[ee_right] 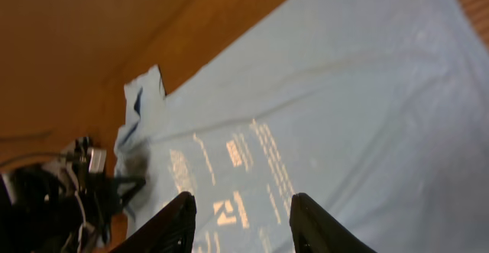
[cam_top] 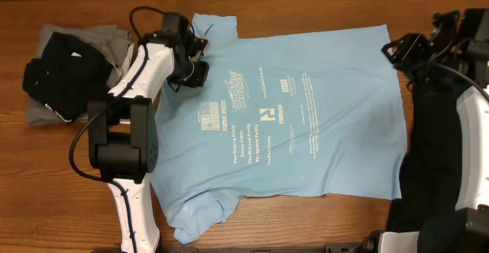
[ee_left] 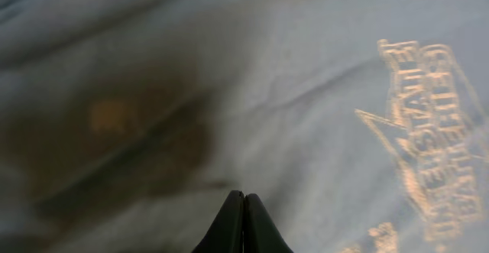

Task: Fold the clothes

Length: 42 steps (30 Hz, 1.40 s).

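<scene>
Sky-blue T-shirt (cam_top: 328,131): we should check that our clenched left gripper (ee_left: 244,199) really pinches its shoulder cloth, while our right gripper (ee_right: 242,203) gapes empty near its hem.

Sky-blue T-shirt (cam_top: 328,92) lies spread flat, white print up; black shirt (cam_top: 57,81) bunched on grey shirt (cam_top: 99,37) beside it.

A robotics lab bench is indicated: a wooden table (cam_top: 306,1) is fitted with a left arm (cam_top: 126,131) and a right arm (cam_top: 475,146), a black cable (cam_top: 72,152) is looped loose, and a sky-blue T-shirt (cam_top: 336,115) is spread flat beside a heap of black and grey clothes (cam_top: 61,77).
</scene>
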Motion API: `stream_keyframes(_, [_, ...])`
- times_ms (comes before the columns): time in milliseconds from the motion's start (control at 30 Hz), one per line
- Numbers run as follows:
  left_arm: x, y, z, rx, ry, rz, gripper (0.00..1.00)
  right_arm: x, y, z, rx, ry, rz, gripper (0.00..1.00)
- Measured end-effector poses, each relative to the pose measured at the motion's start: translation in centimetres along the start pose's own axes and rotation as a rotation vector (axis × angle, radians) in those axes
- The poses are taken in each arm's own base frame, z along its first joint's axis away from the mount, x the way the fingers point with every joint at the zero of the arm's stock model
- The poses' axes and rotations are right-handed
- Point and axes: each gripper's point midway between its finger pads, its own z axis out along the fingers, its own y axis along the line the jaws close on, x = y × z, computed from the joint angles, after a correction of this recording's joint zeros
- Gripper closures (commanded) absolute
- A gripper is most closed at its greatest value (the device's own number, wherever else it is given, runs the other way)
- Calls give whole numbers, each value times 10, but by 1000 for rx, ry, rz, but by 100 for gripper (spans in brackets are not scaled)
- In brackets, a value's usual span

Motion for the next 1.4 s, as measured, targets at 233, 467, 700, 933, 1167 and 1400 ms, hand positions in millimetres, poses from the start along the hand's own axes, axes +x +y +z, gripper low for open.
stream_keyframes(233, [-12, 32, 15, -39, -62, -30, 96, 25, 13, 12, 0, 88, -23, 55])
stream_keyframes(467, [-46, 72, 14, -125, -189, -84, 96, 37, 22, 19, 30, 110, -70, 54])
stream_keyframes(700, [-62, 140, -5, -139, -247, -223, 88, 46, 12, 22, 108, 131, -81, 51])
stream_keyframes(933, [-92, 123, -71, -98, -245, -226, 75, 71, -33, 40, 254, 183, -19, 81])
stream_keyframes(1167, [-94, 72, -167, -56, -217, -202, 72, 120, -107, 91, 421, 258, 116, 92])
stream_keyframes(1400, [-66, 38, -256, -65, -243, -195, 72, 159, -165, 117, 612, 331, 245, 96])
